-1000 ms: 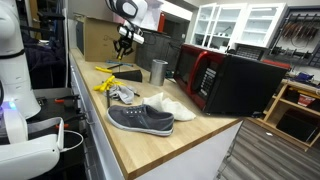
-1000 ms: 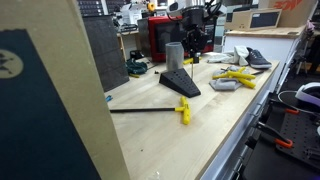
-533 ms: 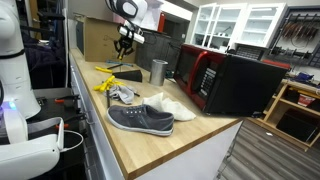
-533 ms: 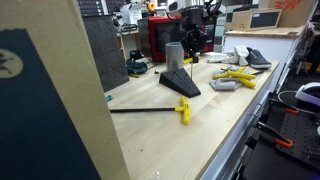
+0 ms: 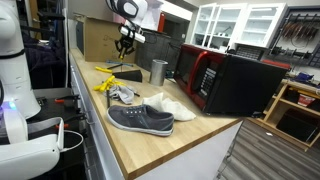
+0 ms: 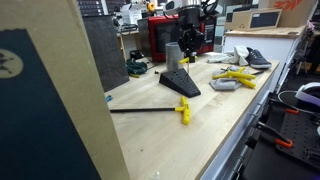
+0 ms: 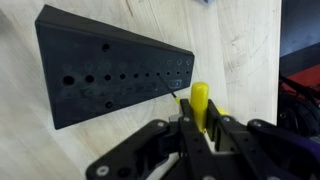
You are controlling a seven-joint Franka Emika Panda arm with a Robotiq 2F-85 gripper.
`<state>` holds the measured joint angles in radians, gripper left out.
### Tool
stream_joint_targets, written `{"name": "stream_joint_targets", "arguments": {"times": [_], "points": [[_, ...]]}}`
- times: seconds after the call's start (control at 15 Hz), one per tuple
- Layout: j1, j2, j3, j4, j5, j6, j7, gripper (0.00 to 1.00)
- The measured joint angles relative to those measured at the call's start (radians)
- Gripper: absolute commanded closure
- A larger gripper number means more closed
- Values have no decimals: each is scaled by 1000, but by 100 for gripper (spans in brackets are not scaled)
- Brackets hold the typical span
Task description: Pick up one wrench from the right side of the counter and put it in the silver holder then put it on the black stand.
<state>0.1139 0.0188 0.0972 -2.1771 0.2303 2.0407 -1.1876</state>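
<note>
Change is hardly being registered across the last second: the gripper [image 7: 200, 130] is being kept at much the same spot above the black stand [image 7: 100, 70], with no approach being made. Its jaws are being held closed on the wrench [image 7: 200, 100], gripped by the yellow handle.

The wrench is being held in the air above the stand, apart from the wood. The silver holder [image 5: 158, 71] is standing near the stand in an exterior view. Whether the holder step is already done cannot be told. Placing on the stand is being judged the step in hand, not yet completed.

The long axis is being read as roughly upright, foreshortened in the wrist view. The handle is being held nearest the gripper, and the thin dark shaft is being pointed down and left toward the row of small holes at the stand's right end. Whether the tip is touching the stand cannot be told.
</note>
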Motion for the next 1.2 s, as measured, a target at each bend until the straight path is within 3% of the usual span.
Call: {"name": "stream_joint_targets", "arguments": {"times": [1.2], "points": [[1,48,3,14,-1,6,-1,96]]}}
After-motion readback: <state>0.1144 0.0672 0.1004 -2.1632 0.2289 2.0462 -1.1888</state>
